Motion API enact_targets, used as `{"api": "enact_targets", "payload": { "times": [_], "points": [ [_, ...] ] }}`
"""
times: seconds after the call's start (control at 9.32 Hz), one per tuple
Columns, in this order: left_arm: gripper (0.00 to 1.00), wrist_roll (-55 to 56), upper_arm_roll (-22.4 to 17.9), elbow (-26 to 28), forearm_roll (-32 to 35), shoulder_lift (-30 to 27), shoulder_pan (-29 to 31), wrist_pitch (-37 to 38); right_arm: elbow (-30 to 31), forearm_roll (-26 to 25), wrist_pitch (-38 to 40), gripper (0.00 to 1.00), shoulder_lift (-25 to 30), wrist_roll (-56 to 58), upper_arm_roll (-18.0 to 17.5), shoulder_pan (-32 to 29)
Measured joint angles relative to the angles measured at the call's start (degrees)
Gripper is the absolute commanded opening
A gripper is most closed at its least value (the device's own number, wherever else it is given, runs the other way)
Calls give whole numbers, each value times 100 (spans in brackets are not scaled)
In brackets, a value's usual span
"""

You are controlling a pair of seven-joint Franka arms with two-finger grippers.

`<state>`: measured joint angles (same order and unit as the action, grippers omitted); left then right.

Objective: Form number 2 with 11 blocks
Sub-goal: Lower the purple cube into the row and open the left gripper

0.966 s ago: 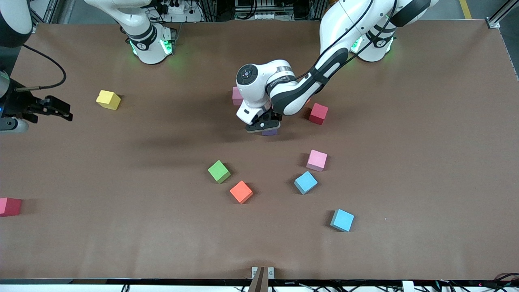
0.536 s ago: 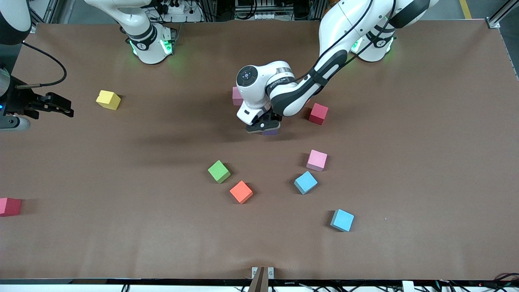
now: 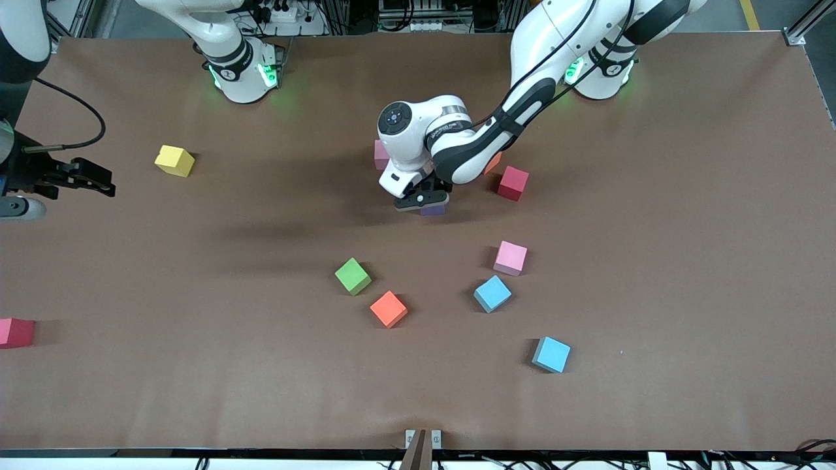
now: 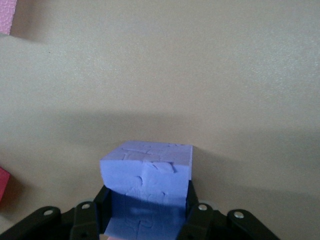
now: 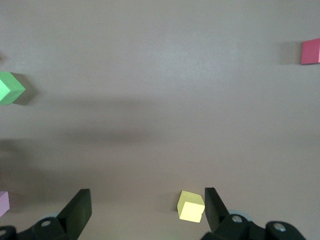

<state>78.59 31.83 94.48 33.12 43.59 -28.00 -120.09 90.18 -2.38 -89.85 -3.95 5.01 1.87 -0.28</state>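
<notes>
The left gripper (image 3: 421, 202), jaws clamped on the purple block (image 3: 434, 209), drifted a touch toward the robots' bases and toward the right arm's end of the tabletop, carrying the block along. As that arm swung, it uncovered a sliver of an orange block (image 3: 494, 162) just beside the red cube (image 3: 513, 183). The right gripper (image 3: 91, 176), jaws wide, shifted a little at its own end of the tabletop, first toward the bases, then a shade back.
</notes>
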Motion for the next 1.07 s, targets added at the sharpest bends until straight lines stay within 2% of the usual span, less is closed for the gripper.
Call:
{"api": "enact_targets", "payload": {
  "times": [1.07],
  "points": [
    [0,30,2,58,50,-29,-48,19,-68,-1,6,100,-100,0,-1,1]
  ]
}}
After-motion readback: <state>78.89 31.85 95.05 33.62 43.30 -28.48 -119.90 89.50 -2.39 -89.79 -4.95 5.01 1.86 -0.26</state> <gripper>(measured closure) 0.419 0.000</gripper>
